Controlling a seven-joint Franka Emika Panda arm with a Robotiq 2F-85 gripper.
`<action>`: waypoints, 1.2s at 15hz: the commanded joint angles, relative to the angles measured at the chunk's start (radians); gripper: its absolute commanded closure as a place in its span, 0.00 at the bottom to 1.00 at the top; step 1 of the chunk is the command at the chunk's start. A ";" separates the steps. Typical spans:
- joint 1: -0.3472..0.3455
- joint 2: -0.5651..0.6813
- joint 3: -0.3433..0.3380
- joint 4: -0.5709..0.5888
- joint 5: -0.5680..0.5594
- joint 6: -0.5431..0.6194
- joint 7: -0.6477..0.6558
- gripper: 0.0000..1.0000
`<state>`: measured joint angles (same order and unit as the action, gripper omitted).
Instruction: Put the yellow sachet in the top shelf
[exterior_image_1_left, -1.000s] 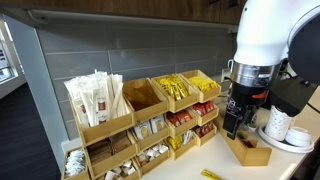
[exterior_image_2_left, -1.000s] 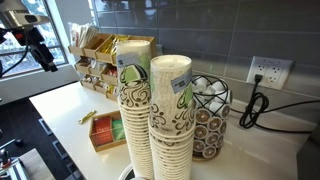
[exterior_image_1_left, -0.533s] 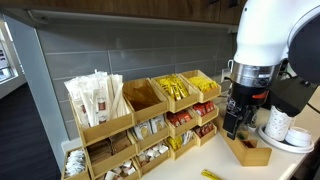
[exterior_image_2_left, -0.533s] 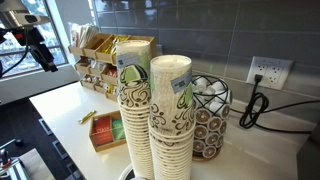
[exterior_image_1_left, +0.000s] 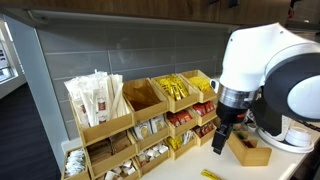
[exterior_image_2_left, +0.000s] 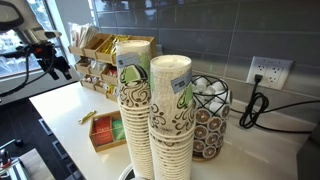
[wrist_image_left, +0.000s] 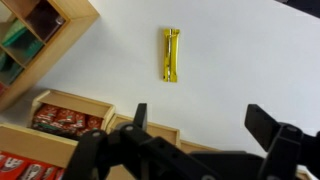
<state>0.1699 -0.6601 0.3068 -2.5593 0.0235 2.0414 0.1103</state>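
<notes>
In an exterior view my gripper (exterior_image_1_left: 220, 138) hangs in front of the rack's (exterior_image_1_left: 140, 135) end, just left of the tray (exterior_image_1_left: 250, 153). The jaws are wide open here. The sachet (exterior_image_1_left: 210, 174) lies flat on the counter at the picture's lower edge, well below the top shelf (exterior_image_1_left: 146, 101), whose bins hold paper sticks (exterior_image_1_left: 95, 98) and yellow packets (exterior_image_1_left: 178, 89).

In an exterior view past the cup stacks (exterior_image_2_left: 150, 110), the gripper (exterior_image_2_left: 60, 68) is beside the rack (exterior_image_2_left: 100, 60). The sachet (exterior_image_2_left: 88, 117) lies on the counter near the tray (exterior_image_2_left: 103, 131).

In the wrist view my gripper (wrist_image_left: 200, 118) is spread wide with nothing between the fingers (wrist_image_left: 140, 116). The sachet (wrist_image_left: 172, 54) lies alone on the white counter beyond them. The tray (wrist_image_left: 75, 98) with red sachets (wrist_image_left: 60, 120) is at lower left.
</notes>
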 joint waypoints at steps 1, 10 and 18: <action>0.066 0.119 -0.065 -0.064 0.004 0.155 -0.155 0.00; 0.076 0.193 -0.082 -0.069 -0.009 0.235 -0.186 0.00; 0.077 0.268 -0.143 -0.135 0.014 0.432 -0.268 0.00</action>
<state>0.2334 -0.4388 0.2068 -2.6545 0.0229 2.3711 -0.1041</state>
